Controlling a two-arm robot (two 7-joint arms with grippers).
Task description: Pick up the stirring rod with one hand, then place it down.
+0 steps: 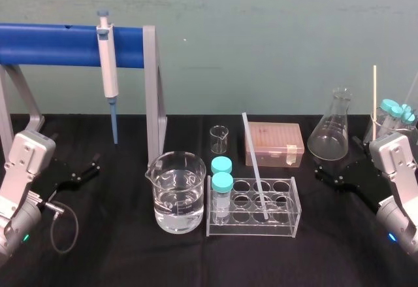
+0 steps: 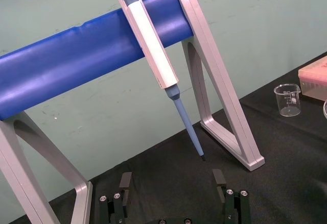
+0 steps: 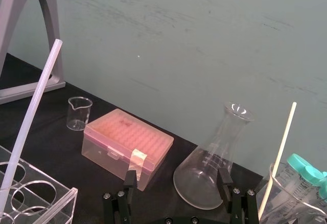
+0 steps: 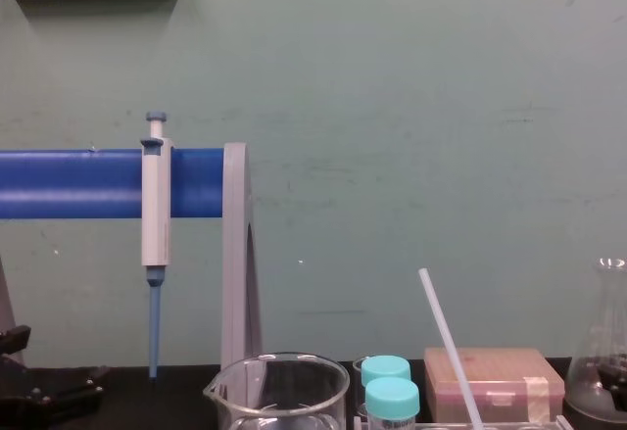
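Plainly, neither claw holds anything: the left claw (image 2: 172,179) rests with its jaws spread wide on the left of the worktop (image 1: 117,254), in front of the pipette stand (image 1: 151,91). The right claw (image 3: 177,178) is spread just as wide, low on the right beside the conical flask (image 1: 330,133). The stirring rod (image 1: 255,166) leans in a hole of the clear rack (image 1: 251,229) at the middle, tilted back and to the left, and that lean is the main hazard. A pull along anything but the rod's own line would probably lever against the hole and drag or tip the light rack. The 2 teal-capped vials (image 1: 222,182) stand in the same rack, and the beaker of water (image 1: 157,199) sits just beside it, so a shove there could spill. The rod looks thin and slick and may slide or swing in the jaws. A second pale stick (image 1: 375,91) stands in a glass vessel (image 3: 286,203) on the far right and could be mistaken for the rod. The rod's lower end shows only through the rack wall, so I cannot tell whether it rests on the rack floor. The chest view cuts the rod off below, and the vessel runs past the edge of the head view.
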